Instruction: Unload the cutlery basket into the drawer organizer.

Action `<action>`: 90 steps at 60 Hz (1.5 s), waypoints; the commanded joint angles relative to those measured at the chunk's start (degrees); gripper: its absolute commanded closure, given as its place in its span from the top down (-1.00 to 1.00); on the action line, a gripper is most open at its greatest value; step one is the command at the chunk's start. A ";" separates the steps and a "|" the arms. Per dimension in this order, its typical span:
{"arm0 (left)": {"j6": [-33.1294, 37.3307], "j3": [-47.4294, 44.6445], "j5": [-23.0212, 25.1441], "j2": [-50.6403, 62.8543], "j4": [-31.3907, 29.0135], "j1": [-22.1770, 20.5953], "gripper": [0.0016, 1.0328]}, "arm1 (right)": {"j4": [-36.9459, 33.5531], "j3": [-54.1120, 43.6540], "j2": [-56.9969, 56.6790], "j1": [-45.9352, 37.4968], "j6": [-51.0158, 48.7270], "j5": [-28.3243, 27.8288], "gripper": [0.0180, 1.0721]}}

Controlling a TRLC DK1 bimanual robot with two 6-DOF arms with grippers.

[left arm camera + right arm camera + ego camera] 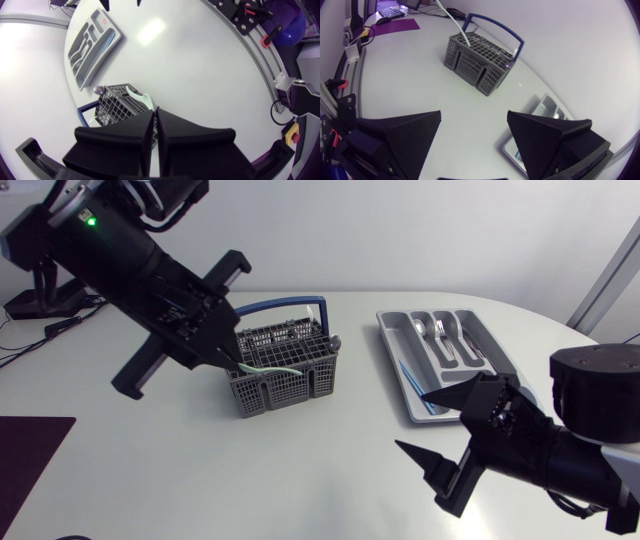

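Now pulling from the basket
Left hand grips the pale green utensil; lift straight up (right hand gapes).

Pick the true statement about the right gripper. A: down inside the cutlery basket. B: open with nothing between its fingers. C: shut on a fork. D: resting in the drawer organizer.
B: the right gripper has its fingers wide apart, nothing between them, over the bare table, with the cutlery basket ahead of it.
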 commanded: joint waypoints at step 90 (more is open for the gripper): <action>-5.88 1.22 12.86 9.54 3.84 -10.91 -0.94 | 16.13 3.38 16.36 17.37 -9.40 7.09 -0.89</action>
